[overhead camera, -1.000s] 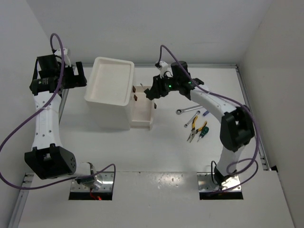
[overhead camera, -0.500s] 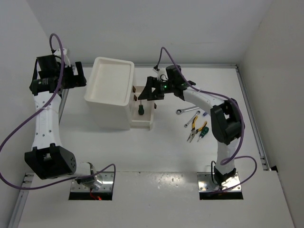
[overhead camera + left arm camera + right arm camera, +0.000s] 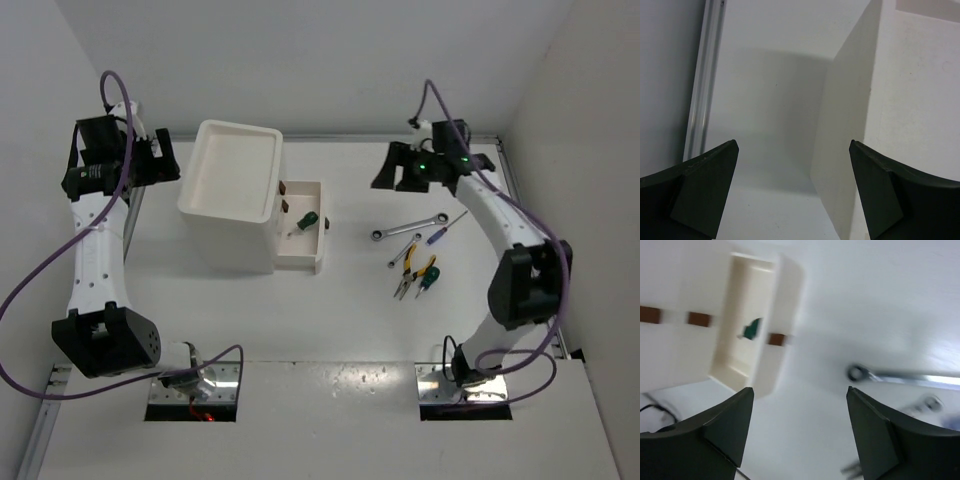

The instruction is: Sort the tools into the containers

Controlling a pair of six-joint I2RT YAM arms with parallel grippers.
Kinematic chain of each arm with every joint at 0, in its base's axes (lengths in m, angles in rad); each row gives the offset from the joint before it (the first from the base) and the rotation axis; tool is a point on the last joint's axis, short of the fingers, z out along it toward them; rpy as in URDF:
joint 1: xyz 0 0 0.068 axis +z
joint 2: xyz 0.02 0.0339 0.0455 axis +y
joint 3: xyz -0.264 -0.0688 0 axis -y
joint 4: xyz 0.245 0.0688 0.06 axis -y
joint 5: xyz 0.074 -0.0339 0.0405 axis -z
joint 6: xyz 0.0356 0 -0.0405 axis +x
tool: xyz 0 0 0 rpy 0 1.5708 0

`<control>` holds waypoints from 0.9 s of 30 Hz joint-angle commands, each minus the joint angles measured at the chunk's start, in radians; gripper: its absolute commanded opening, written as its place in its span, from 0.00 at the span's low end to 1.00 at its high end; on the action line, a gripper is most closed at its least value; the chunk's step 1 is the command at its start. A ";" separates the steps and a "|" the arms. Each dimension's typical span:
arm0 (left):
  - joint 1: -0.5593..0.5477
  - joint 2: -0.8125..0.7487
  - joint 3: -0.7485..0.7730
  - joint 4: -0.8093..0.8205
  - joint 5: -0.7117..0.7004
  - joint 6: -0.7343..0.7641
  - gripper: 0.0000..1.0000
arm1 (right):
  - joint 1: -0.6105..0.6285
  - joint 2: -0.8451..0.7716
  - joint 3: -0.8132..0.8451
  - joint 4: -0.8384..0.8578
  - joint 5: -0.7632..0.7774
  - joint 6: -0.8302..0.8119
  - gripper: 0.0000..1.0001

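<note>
The white box unit has a top tray (image 3: 240,170) and one drawer (image 3: 300,252) pulled out to the right. A green-handled screwdriver (image 3: 305,223) lies in that drawer and also shows in the right wrist view (image 3: 752,329). My right gripper (image 3: 385,172) is open and empty, above the table between the drawer and the loose tools. A silver wrench (image 3: 400,228) shows in the right wrist view too (image 3: 900,376). A second wrench (image 3: 403,250), a blue-handled screwdriver (image 3: 445,228), yellow pliers (image 3: 410,275) and another green screwdriver (image 3: 428,277) lie right of the drawer. My left gripper (image 3: 165,160) is open beside the box's left wall (image 3: 850,130).
Red-brown handles (image 3: 283,187) mark the shut drawers on the box's right face. A metal rail (image 3: 702,85) runs along the table's left edge. White walls close in the back and both sides.
My right gripper has let go of the green-handled screwdriver, which now lies in the open drawer, and has pulled back to the right. The left arm has not moved.
</note>
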 commanded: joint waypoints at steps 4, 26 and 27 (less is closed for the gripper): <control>0.004 -0.026 -0.009 0.058 -0.066 -0.039 1.00 | -0.116 -0.199 -0.235 -0.310 0.211 -0.076 0.75; -0.005 -0.035 -0.009 0.058 -0.086 -0.029 1.00 | -0.314 -0.072 -0.467 -0.336 0.215 0.060 0.68; -0.005 -0.035 -0.009 0.058 -0.086 -0.029 1.00 | -0.314 -0.061 -0.467 -0.325 0.215 0.060 0.68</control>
